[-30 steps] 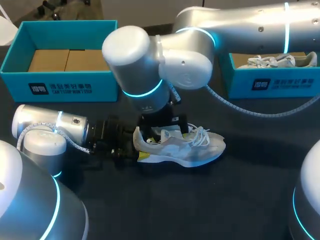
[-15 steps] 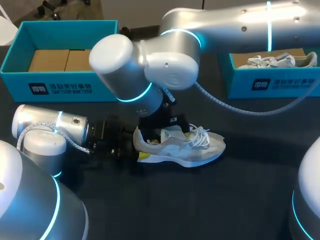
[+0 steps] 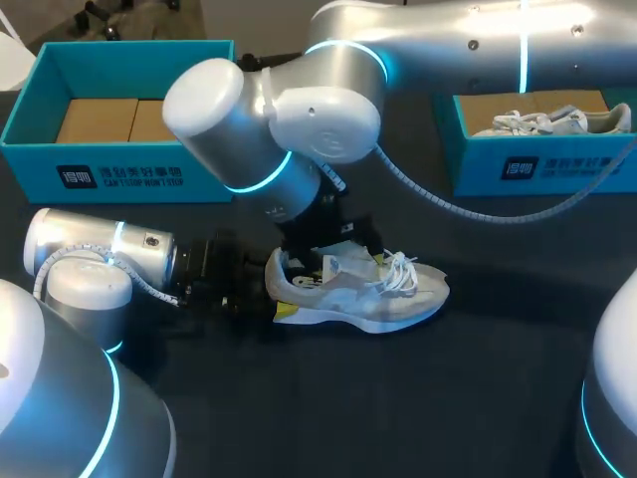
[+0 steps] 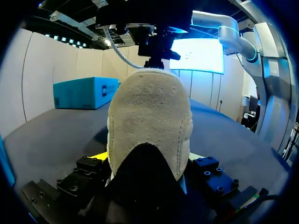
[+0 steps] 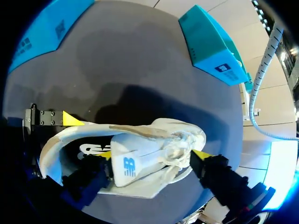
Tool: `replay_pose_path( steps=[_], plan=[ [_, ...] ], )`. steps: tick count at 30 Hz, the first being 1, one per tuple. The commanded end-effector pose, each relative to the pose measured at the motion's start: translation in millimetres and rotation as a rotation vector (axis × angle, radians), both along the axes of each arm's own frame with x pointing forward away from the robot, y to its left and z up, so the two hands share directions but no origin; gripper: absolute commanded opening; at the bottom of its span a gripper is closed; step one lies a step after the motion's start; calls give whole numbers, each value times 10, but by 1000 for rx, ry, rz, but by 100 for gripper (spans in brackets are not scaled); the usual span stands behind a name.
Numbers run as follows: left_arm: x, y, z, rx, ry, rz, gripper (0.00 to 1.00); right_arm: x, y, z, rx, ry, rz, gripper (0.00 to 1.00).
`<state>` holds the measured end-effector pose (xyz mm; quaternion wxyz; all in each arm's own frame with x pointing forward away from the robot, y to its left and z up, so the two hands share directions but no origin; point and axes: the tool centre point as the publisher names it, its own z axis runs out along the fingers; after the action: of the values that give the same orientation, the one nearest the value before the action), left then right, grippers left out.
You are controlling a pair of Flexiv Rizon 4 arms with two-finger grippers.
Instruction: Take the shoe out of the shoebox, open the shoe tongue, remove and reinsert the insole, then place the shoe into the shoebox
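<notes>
Head view: the shoe (image 3: 368,294) lies on its sole on the counter (image 3: 418,408). Its long axis runs straight out from the left fingers (image 3: 286,312), with the heel at those fingers and the toe pointing away from them. The right arm (image 3: 269,129) reaches across from above and hangs directly over the shoe's opening, and its working end is largely hidden under the wrist. Left wrist view: the heel (image 4: 149,116) fills the gap between the left fingers with a yellow tip at each flank. They are assessed as clamped on it, anchoring the shoe. Right wrist view: the right fingers (image 5: 202,155) stand wide apart, spread along the shoe's length rather than across it, with the raised tongue (image 5: 127,165) and the laces (image 5: 180,145) between them. One tip sits against the laces and no two-sided pinch is evident, so they are recorded as apart and holding nothing. Assessment: the right arm is the nearer to the tongue. Any pull should run upward and toward the toe, away from the left anchor.
</notes>
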<state>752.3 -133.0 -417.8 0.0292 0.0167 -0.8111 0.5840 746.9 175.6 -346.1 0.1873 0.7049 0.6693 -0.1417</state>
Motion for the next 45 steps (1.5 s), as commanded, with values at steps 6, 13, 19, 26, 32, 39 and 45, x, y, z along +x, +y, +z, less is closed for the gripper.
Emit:
replay_pose_path(
  steps=[6, 13, 19, 26, 32, 39, 45],
  plan=[
    [-18, -1, -7, 1, 0, 2, 0, -21, -83, 100, 27, -189, -326, 0],
    [-18, -1, -7, 1, 0, 2, 0, 15, -170, 122, 44, -195, -346, 0],
    [-18, -1, -7, 1, 0, 2, 0, 36, -293, 143, 70, -193, -356, 0],
    [-18, -1, -7, 1, 0, 2, 0, 99, -532, 212, 85, -206, -371, 0],
    [-18, -1, -7, 1, 0, 2, 0, 140, -718, 239, 102, -223, -396, 0],
    [-18, -1, -7, 1, 0, 2, 0, 190, -900, 226, 100, -222, -397, 0],
    [-18, -1, -7, 1, 0, 2, 0, 183, -1047, 117, 107, -206, -416, 0]
  ],
)
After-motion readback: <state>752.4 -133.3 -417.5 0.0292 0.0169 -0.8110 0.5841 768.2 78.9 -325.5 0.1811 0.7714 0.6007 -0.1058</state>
